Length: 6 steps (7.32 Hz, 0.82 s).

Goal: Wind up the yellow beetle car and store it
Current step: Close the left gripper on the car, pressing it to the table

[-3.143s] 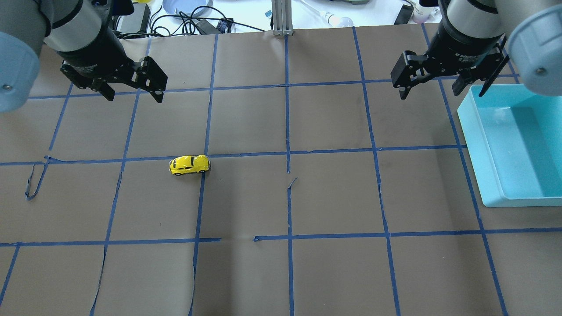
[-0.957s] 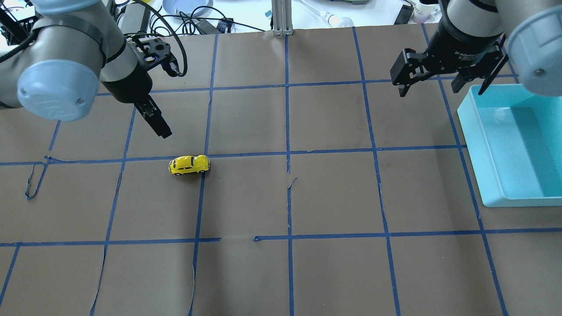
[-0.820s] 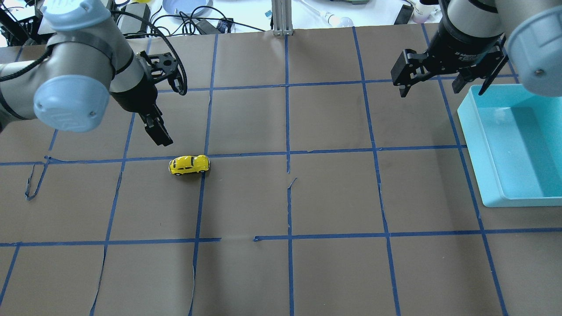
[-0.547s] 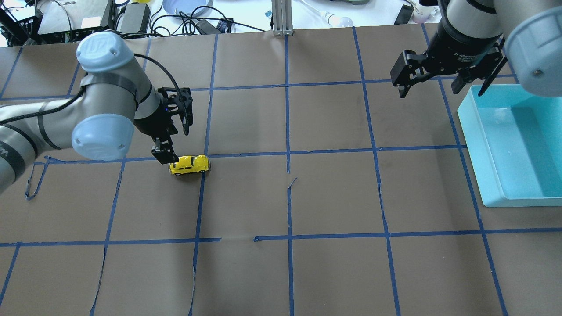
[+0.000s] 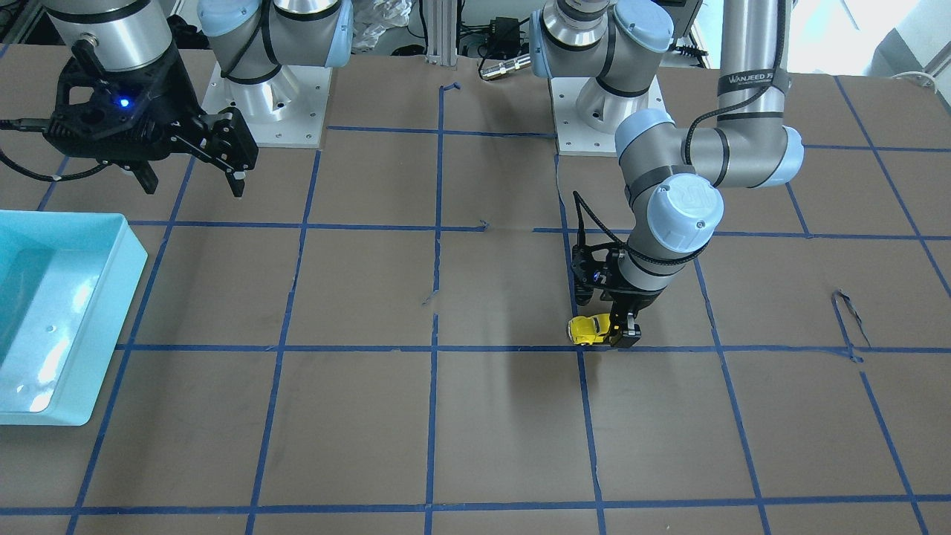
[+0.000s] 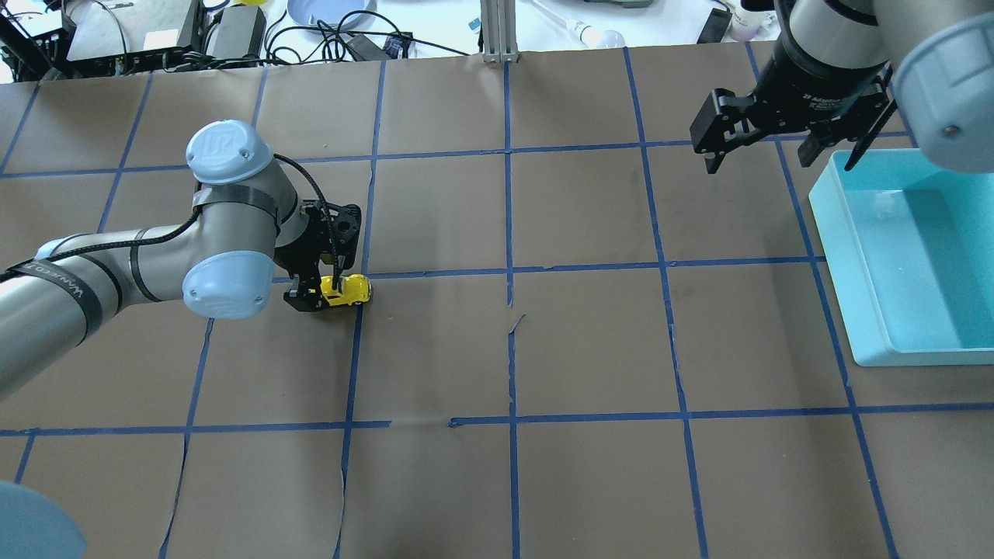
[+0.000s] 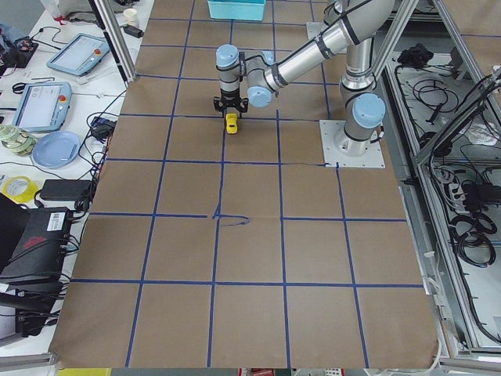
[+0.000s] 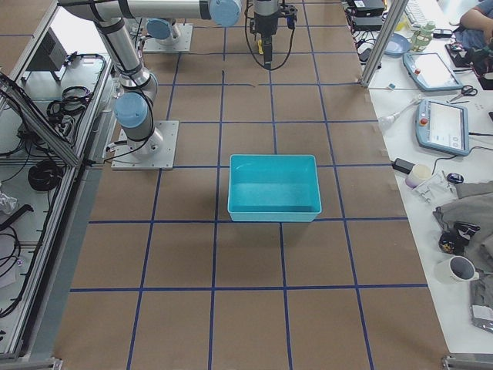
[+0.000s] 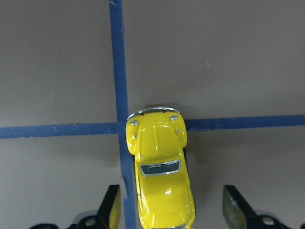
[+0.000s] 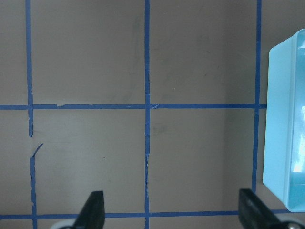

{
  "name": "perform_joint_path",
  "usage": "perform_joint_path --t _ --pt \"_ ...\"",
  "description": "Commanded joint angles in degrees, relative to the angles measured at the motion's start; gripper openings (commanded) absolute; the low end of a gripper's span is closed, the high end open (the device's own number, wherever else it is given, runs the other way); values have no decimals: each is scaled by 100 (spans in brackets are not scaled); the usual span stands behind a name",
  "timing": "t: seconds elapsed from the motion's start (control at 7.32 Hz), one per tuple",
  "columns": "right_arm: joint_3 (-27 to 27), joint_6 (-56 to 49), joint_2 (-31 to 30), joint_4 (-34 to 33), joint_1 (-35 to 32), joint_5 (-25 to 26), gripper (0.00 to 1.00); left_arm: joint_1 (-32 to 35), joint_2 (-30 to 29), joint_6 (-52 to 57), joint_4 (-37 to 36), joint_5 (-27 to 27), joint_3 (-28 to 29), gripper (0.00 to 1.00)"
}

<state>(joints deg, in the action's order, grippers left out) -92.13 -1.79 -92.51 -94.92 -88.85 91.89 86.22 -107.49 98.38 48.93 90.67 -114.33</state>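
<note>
The yellow beetle car (image 6: pixel 351 289) stands on its wheels on the brown paper by a blue tape crossing, left of centre. My left gripper (image 6: pixel 317 295) has come down over its rear half. In the left wrist view the car (image 9: pixel 162 171) sits between the two fingers (image 9: pixel 113 212) with a gap on each side, so the gripper (image 9: pixel 174 212) is open. It also shows in the front view (image 5: pixel 620 333) with the car (image 5: pixel 587 329). My right gripper (image 6: pixel 759 161) hangs open and empty at the back right.
A light blue bin (image 6: pixel 846 256) stands on the table's right side, just right of my right gripper; it also shows in the front view (image 5: pixel 111 319) and the right wrist view (image 10: pixel 279 119). Blue tape lines grid the paper. Cables and clutter lie beyond the far edge.
My left arm has swung from the back left down to the car and now straddles its rear. The car has not moved. The right arm has stayed put.
</note>
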Motion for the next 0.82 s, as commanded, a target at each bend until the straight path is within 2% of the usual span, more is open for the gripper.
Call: perform_joint_path --t 0.0,0.68 --pt "11 3 -4 9 -1 -14 100 0 -158 129 -200 3 -2 78" --pt "46 3 -22 44 -9 -110 100 -167 -167 -450 -200 -58 -1 67"
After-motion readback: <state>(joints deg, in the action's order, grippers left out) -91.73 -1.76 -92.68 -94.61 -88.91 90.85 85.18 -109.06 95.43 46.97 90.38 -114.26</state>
